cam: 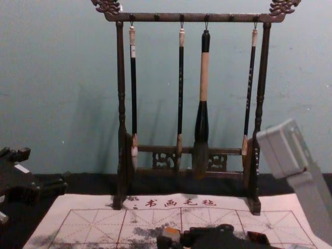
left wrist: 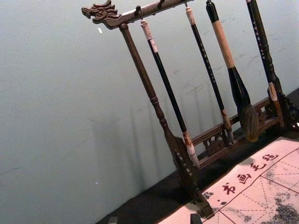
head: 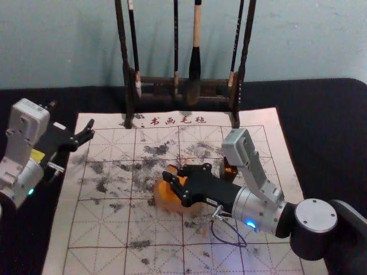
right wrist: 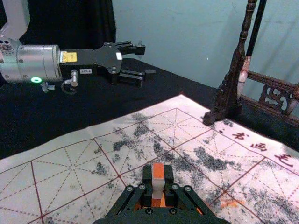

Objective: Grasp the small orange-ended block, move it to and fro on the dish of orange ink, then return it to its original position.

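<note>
Black cloth [head: 321, 103] lies under a white gridded mat [head: 103, 246], whose near half bears grey smudges. On the mat, near its middle, sits the dish of orange ink [head: 163, 196]. Over it, reaching in from the right, is the right gripper [right wrist: 158, 182], its fingers closed to the width of the orange-ended block [right wrist: 158, 173], which it grips upright. Step in hand: probably inking; whether block and ink touch cannot be told. The next move calls for short, level strokes to and fro with light contact, then a lift and return. Just beyond the right gripper is a small dark container [head: 229, 171]. Farther left, the left gripper [right wrist: 145, 60] idles, fingers apart and empty. Farthest stand a brush rack [cam: 121, 114] and the pale wall [cam: 62, 104].
</note>
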Controlling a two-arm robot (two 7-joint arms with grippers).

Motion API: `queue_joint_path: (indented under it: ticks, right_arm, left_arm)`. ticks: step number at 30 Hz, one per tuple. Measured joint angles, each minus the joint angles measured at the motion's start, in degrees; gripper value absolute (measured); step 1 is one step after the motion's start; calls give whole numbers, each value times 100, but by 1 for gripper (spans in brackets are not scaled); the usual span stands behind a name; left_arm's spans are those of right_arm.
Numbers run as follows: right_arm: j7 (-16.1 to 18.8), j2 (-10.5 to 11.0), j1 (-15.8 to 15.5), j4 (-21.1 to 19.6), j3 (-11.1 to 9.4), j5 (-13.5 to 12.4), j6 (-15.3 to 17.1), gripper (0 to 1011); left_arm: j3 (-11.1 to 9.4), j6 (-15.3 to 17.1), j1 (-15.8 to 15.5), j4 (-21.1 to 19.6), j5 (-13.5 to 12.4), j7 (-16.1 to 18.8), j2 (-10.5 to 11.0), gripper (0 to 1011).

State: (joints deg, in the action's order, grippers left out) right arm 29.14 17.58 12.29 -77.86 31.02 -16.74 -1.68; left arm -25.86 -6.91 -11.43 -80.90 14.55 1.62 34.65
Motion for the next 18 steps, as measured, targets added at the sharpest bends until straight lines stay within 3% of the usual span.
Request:
queue_joint_path:
  ticks: [18]
  right_arm:
    - [-163, -269, 239, 361, 5, 121, -33, 134]
  left_arm:
    - [0, 0, 0, 0, 0, 0, 0, 1001]
